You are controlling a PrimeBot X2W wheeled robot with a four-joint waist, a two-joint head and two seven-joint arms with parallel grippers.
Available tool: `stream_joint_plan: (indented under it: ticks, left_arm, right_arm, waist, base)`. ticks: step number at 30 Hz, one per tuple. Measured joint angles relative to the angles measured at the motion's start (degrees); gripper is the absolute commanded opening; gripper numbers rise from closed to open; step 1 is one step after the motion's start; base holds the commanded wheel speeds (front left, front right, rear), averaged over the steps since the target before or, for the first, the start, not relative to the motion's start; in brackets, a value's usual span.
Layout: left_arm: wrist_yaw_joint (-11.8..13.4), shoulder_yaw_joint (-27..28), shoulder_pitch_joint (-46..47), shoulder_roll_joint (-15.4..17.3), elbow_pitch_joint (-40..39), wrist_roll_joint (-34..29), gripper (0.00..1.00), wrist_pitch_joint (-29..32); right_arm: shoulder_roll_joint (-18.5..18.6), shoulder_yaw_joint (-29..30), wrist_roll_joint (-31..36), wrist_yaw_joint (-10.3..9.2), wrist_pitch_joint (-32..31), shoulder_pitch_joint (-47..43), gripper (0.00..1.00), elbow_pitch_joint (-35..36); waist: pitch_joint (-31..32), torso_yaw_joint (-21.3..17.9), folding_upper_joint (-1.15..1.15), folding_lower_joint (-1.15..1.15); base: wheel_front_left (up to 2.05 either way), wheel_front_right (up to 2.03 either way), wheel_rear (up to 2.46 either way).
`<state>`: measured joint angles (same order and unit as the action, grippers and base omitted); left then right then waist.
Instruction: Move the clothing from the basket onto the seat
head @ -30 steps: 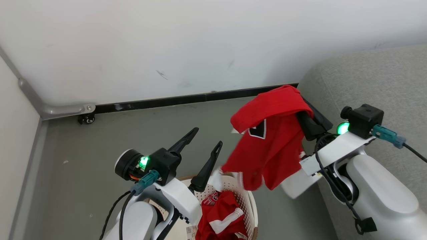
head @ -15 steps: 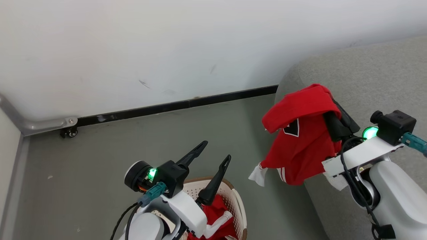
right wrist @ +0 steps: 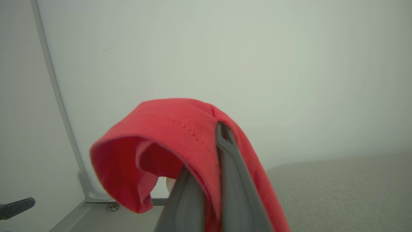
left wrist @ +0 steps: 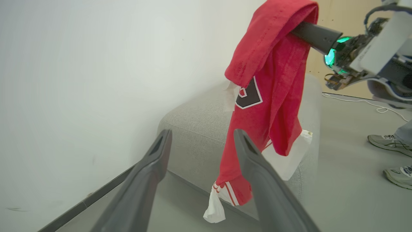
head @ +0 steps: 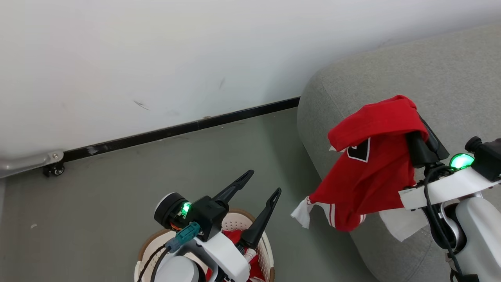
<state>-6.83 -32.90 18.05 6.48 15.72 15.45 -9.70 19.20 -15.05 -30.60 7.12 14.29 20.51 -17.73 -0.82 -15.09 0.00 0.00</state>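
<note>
The right hand (right wrist: 221,138) is pinched shut on one red garment (head: 372,172), which hangs at the seat's (head: 391,70) left edge, its striped hem dangling past it over the floor (head: 156,172). It is best carried well inward before release, lest it slide off. The left hand (head: 264,181) hangs spread and empty over the basket (head: 145,246), which holds the other garment (head: 234,236).

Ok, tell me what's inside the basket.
A red garment with white trim shows inside the basket. The left arm covers most of its inside, so whatever else lies there is hidden.
</note>
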Motion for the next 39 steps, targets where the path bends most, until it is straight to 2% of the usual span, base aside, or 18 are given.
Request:
stream_joint_plan:
  ticks: [10,20,39]
  left_arm:
    - [-0.3,-1.1,-0.1,0.5,-1.2,0.0,1.00,-0.7]
    - [-0.3,-1.4,-0.3,1.2,-2.0,0.0,1.00,-0.8]
    - [-0.3,-1.6,-0.3,2.3,-3.3,0.0,1.00,-0.9]
  right_arm:
    - [-0.3,4.7,2.1,0.00,0.0,-3.0,0.00,2.7]
    - [-1.3,5.9,2.8,0.00,0.0,-4.2,0.00,4.6]
    - [-0.8,8.0,4.0,0.01,0.0,-2.6,0.00,6.3]
  waist:
    - [-0.8,-3.4,0.00,0.00]
    - [-2.1,-5.7,0.00,0.00]
    - [-4.2,-5.8,0.00,0.00]
  base:
    - [0.00,0.00,0.00]
    - [0.00,0.00,0.00]
    - [0.00,0.00,0.00]
